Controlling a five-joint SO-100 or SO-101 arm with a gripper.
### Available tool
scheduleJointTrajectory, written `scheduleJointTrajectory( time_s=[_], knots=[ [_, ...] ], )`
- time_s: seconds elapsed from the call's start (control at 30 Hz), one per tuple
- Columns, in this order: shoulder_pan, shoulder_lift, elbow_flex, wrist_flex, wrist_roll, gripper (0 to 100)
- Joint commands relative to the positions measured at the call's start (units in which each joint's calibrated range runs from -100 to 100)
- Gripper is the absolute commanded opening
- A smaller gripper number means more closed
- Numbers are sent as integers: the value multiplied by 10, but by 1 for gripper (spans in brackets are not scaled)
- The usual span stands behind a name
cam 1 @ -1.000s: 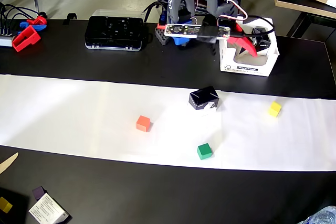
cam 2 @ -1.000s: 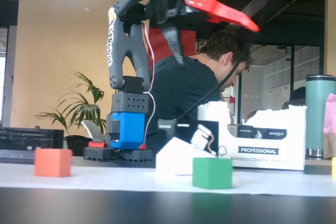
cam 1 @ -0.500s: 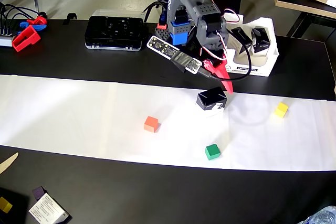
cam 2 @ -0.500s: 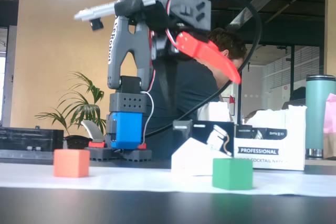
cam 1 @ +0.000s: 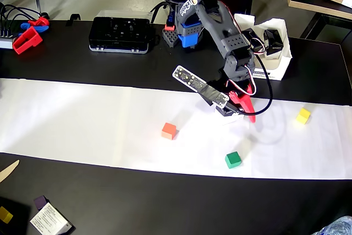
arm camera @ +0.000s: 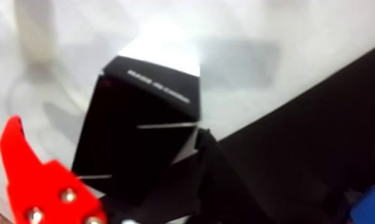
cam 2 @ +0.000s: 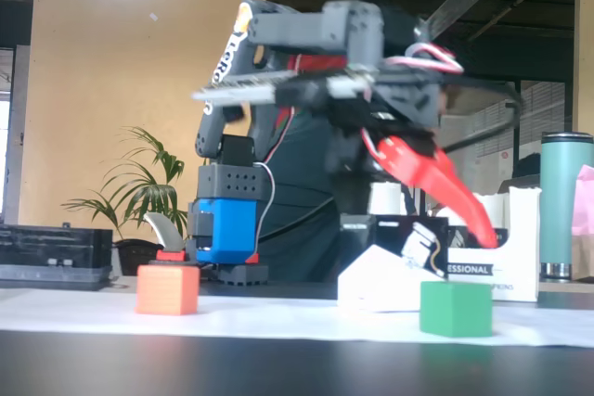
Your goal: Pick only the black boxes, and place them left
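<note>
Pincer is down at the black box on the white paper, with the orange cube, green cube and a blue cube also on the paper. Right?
Not quite: the third cube is yellow, not blue, as the overhead view shows. The rest holds: the pincer is at the black box on the white paper, with the orange cube and green cube.

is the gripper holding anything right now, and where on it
Nothing is held yet. The gripper is open around the black box on the white paper, its red finger beside one side, not clamped.
</note>
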Motion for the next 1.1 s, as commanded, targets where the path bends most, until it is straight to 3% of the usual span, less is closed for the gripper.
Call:
scheduleJointTrajectory(
  time_s=[0.0, 0.1, 0.2, 0.37, 0.67, 0.87, 1.07],
  knots=[
    [-28, 22, -98, -12, -7, 35],
    [-45, 32, -102, -11, -12, 15],
    [-64, 32, -102, -5, -27, 5],
    [-105, -6, -126, 29, -9, 5],
    [-157, -223, -131, 67, 119, 5],
    [-218, -314, -132, 128, 114, 5],
    [-358, -378, -123, 174, 83, 5]
  ],
)
